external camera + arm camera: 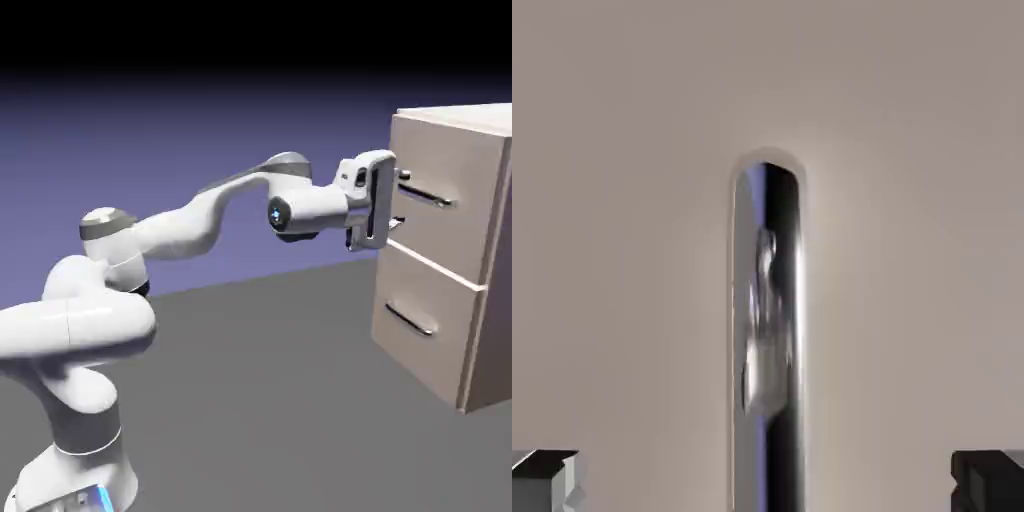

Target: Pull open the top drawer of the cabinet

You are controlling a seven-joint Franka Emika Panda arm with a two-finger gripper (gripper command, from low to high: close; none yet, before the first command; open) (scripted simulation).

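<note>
The top drawer (440,205) is sitting at the upper front of the cabinet (490,330), on the exterior view's right, and its front is appearing flush with the cabinet face, so it is judged not yet pulled out. Its handle (425,195) is a thin dark bar; in the hand view the same handle (768,340) is running as a shiny metal rod up the middle of the frame, with its rounded end in sight. The bar is looking rigid and smooth, hence probably slippery, and the place to take hold is across its mid-length, where the pull would be acting squarely on the slides. The drawer itself is likely stiff and moderately heavy, resisting at first and then gliding.

The end effector (392,207) is standing right at the drawer front, near the handle's end. Its fingertips (547,480) are showing at the two bottom corners of the hand view, wide apart, with the bar centred between them and nothing gripped. Whether the fingers are already reaching past the bar cannot be told.

The lower drawer (425,320) is lying just below, its own handle (410,320) well clear of the fingers. The floor (260,380) in front of the cabinet is offering room for a straight pull back toward the robot, along the line of the forearm.
</note>
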